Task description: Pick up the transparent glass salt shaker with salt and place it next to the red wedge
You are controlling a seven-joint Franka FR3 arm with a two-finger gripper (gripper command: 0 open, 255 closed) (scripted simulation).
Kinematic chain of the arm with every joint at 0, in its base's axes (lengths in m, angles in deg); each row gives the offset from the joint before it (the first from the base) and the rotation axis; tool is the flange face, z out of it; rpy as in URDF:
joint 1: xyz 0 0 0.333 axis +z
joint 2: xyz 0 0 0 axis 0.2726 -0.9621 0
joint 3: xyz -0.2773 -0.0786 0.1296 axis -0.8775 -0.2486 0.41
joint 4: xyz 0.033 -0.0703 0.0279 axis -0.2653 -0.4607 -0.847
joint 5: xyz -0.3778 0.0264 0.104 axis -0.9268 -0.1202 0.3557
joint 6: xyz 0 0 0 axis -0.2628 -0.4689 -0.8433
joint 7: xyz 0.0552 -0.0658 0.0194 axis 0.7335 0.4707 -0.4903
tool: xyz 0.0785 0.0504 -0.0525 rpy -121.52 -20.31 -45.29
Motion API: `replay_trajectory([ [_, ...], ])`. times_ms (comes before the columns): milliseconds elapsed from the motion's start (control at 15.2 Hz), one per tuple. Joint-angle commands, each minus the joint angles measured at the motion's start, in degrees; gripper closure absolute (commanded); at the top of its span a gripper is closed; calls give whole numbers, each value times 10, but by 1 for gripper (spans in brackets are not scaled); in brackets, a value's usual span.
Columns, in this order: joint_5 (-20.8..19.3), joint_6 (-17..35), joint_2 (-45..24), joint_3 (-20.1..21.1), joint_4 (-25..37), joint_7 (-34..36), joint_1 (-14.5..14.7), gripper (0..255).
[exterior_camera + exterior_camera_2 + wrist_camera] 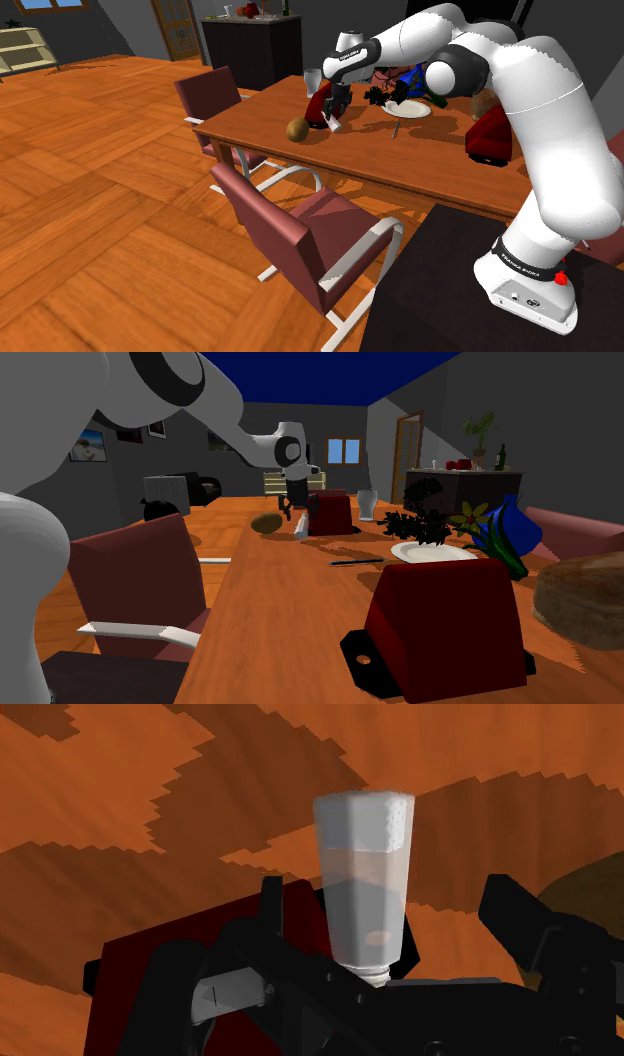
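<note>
One step short of done, by the look of it: seems to be the letting-go stage. Caught in the wrist view: salt shaker [362, 884] between the fingers [520, 919] of the gripper [385, 894], spread wide and touching neither side of it, gaps plain on both. Told by the shoulder and second exterior views, not by the wrist one: a marked lean to the shaker, parked just beside the red wedge [332, 514], low end at or barely above the table [290, 592], cannot tell which. Calls next for a straight pull up and away, without brushing it. Might well tip over, given that lean.
</note>
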Motion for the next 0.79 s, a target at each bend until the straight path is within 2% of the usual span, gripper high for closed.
replay_trajectory([
  [0, 0, 0, 0, 0, 0, 0, 0, 0],
  [264, -14, -41, 46, -11, -5, 7, 9, 0],
  [726, -14, -41, 46, -11, -5, 7, 9, 0],
])
